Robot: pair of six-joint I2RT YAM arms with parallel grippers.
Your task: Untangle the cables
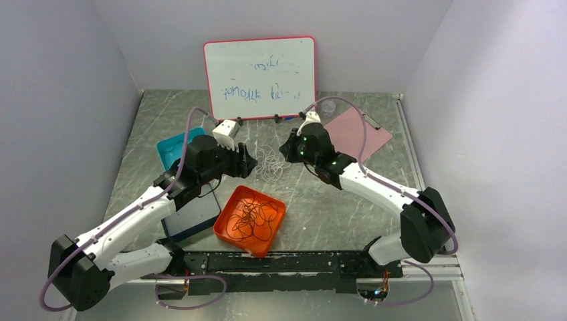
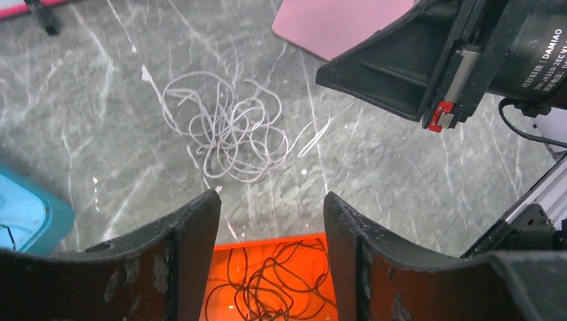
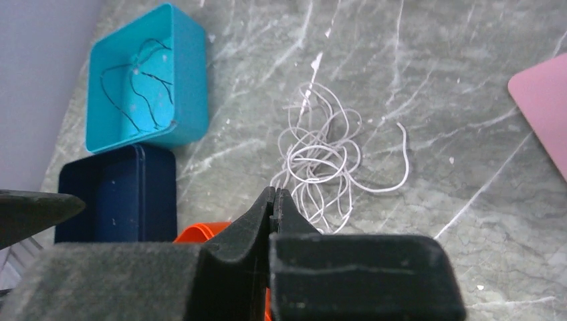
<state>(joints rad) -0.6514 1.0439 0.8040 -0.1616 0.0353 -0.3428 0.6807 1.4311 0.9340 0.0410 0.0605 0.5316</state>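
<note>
Cables (image 1: 271, 162) look mostly knotted tbh: white bunch (image 2: 231, 137) on the desk (image 1: 334, 200), black mess (image 1: 251, 217) in the orange tray (image 1: 232, 241). Left claw (image 2: 271, 200) spread, right claw (image 3: 274, 195) pressed together. Plenty left to do.

Top view, bearings taken from the white cable tangle (image 1: 271, 162) on the table (image 1: 321, 200).

- 9 o'clock: the left gripper (image 1: 250, 160) stands just beside the tangle, fingers spread. That side is blocked.
- 2 o'clock: the right gripper (image 1: 286, 150) is near, jaws closed together. Beyond it the pink sheet (image 1: 358, 134) lies flat and is apparently passable above.
- 7 o'clock: the orange tray (image 1: 228, 208) has raised walls and obstructs a low approach.
- 12 o'clock: the whiteboard (image 1: 259, 77) stands upright, with a bare strip of table before it.
- 4 to 5 o'clock: open table between the tray and the right arm (image 1: 374, 184).
</note>
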